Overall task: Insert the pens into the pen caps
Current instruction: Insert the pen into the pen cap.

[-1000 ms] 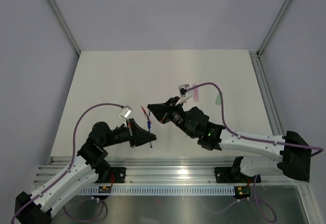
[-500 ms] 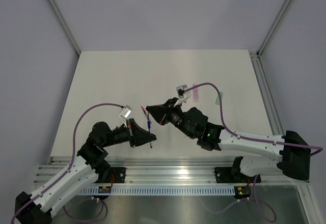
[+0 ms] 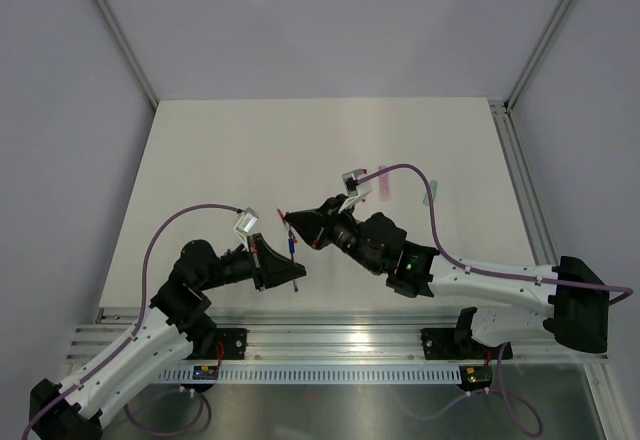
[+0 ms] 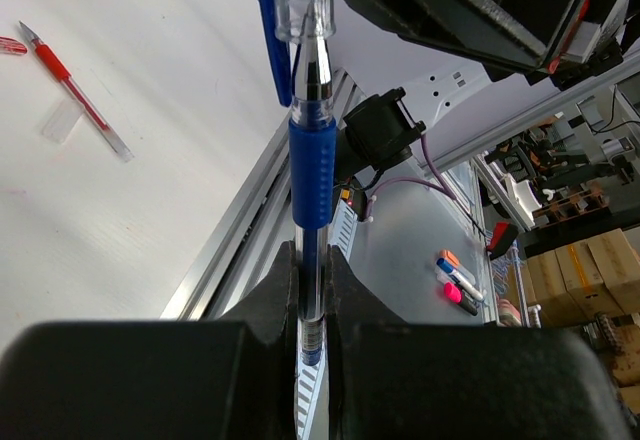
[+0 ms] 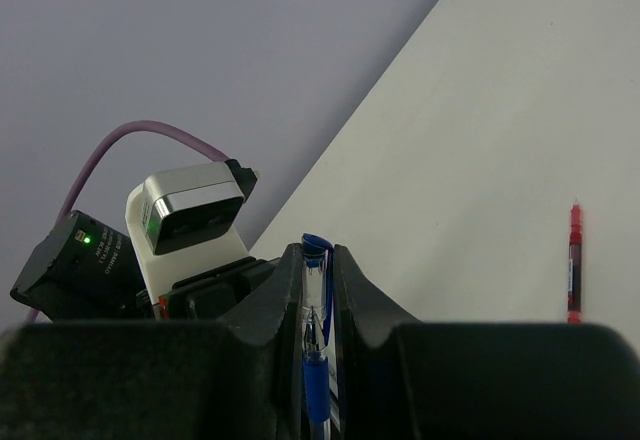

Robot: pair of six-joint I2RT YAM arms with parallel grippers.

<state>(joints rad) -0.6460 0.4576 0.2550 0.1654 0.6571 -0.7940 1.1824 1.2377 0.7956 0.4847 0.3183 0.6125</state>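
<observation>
left fingers [image 4: 285,285]: clamping together on the lower barrel of the blue pen [image 4: 313,175]; in the top view they [image 3: 272,263] are sitting left of centre near the bottom edge of the table [image 3: 220,150].
right fingers [image 5: 288,290]: clamping on the clear cap [image 5: 314,270], one finger on each side; in the top view they [image 3: 305,222] are pointing left, just above the left fingers.
blue pen: standing upright in the middle of the left wrist view, tip pointing up; in the right wrist view its blue grip [image 5: 317,405] is showing, at the bottom centre between the fingers; in the top view it [image 3: 291,247] is showing as a thin blue line between the two arms.
clear cap: sitting at the top centre of the left wrist view [image 4: 300,10], its blue clip running down the left side; the pen's metal tip is sitting inside its open mouth, while the blue grip is staying outside.
red pen: lying flat on the table, in the upper left of the left wrist view [image 4: 75,95] and at the right edge of the right wrist view [image 5: 574,260], apart from both arms.
clear piece [image 4: 60,120]: lying just beside the red pen; too small to tell what it is.
pink pen [image 3: 385,186] and green pen [image 3: 430,196]: lying on the table right of centre in the top view, well apart from the fingers; both are looking faint.
</observation>
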